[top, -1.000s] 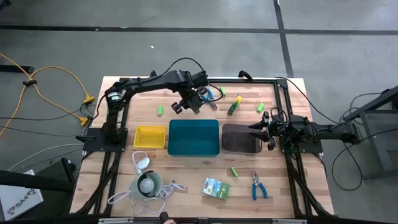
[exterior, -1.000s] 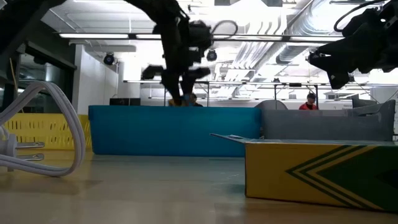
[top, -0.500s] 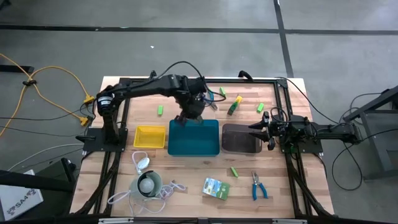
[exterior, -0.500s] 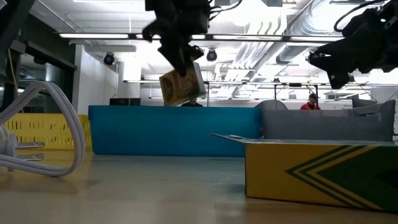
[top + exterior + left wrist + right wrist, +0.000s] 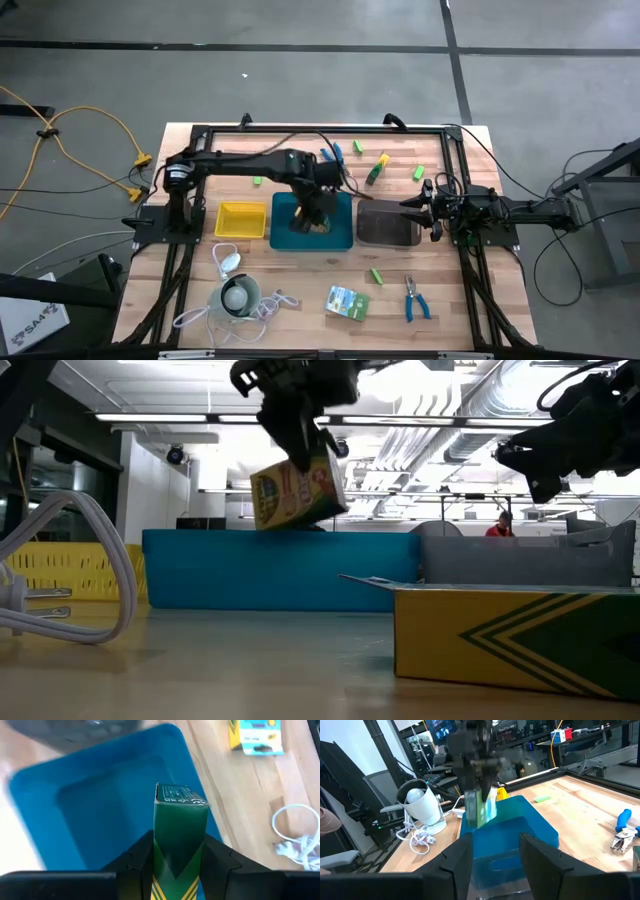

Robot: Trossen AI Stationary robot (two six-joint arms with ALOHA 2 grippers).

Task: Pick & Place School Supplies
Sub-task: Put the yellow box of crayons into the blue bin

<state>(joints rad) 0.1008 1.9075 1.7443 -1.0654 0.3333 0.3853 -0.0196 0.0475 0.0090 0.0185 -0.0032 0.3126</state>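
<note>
Stretched across the middle of the frame, the left arm's fingers (image 5: 300,435) clamp a yellow-and-green cardboard crayon box (image 5: 295,492), tilted in the air above the teal plastic tray (image 5: 312,222). At centre right, the right arm's fingers (image 5: 428,205) rest parted and empty beside the dark grey tray (image 5: 386,223).

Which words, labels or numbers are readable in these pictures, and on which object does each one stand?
No text can be read with certainty.
Crayon box, held by the left gripper: coloured print on its face, too blurred to read.
The same box's end flap, left wrist view: white print, too small to read.
Flat pack: print too blurred to read.
White box on the floor: dark letters, perhaps "SA", not certain.
</note>
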